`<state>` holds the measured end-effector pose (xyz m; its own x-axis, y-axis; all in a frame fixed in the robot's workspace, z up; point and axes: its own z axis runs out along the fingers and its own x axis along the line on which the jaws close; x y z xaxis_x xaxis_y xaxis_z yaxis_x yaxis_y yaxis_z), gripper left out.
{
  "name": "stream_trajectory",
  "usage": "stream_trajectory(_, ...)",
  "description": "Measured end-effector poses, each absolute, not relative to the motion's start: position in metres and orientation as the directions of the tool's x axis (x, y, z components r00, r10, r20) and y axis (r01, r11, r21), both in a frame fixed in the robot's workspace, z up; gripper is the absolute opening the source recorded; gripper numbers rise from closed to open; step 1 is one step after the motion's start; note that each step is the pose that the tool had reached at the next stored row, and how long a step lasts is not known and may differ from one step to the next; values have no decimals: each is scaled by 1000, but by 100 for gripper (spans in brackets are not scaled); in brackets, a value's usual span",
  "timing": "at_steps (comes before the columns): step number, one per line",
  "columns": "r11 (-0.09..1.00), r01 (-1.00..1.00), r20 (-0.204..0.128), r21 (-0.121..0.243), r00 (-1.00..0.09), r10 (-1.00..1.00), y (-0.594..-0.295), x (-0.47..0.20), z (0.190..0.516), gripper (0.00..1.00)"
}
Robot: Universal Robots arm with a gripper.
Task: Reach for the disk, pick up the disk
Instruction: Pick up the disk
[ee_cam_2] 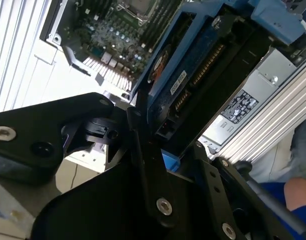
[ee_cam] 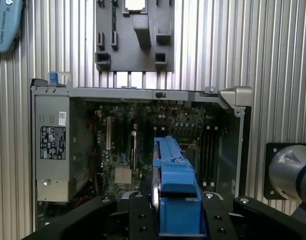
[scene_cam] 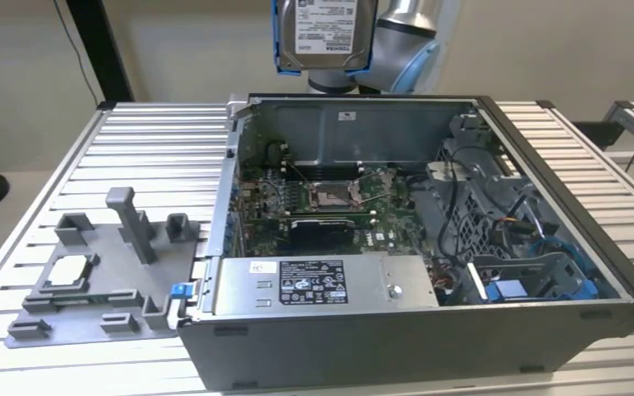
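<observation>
- One disk, clamped in the gripper, blue side rails on it.
- One open computer case below the gripper.
- One power supply inside that case.
- One grey stand beside the case, one white-faced chip on it.
- One ribbed metal table beneath everything.

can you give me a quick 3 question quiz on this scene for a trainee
1. True or false: the disk lies on the table.
2. What holds the disk? A) a person's hand B) the pincer C) the grey stand
3. In the exterior view, on which side of the open computer case does the grey stand sit?

Key
1. False: it hangs in the air above the case.
2. B: the pincer is shut on the disk's blue rails, seen in both wrist views.
3. The exterior view's left.
</observation>
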<state>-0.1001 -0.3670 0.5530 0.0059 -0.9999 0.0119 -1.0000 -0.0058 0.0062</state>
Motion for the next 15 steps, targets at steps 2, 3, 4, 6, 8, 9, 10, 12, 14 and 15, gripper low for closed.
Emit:
stream_trajectory(2, -6, -1000, 12, 6, 6, -1000, -367, -94, 553, 0)
stream_trajectory(3, -6, -1000, 12, 6, 6, -1000, -367, -91, 553, 0)
stream_trajectory(4, -6, -1000, 12, 6, 6, -1000, -367, -87, 553, 0)
stream_trajectory(6, -6, -1000, 12, 6, 6, -1000, -367, -80, 553, 0)
stream_trajectory(8, -6, -1000, 12, 6, 6, -1000, -367, -74, 553, 0)
stream_trajectory(9, -6, -1000, 12, 6, 6, -1000, -367, -70, 553, 0)
stream_trajectory(10, -6, -1000, 12, 5, 6, -1000, -367, -67, 553, 0)
stream_trajectory(12, -6, -1000, 12, 5, 6, -1000, -367, -60, 552, 0)
stream_trajectory(14, -6, -1000, 12, 5, 6, -1000, -367, -54, 552, 0)
stream_trajectory(15, -6, -1000, 12, 5, 6, -1000, -367, -51, 552, 0)
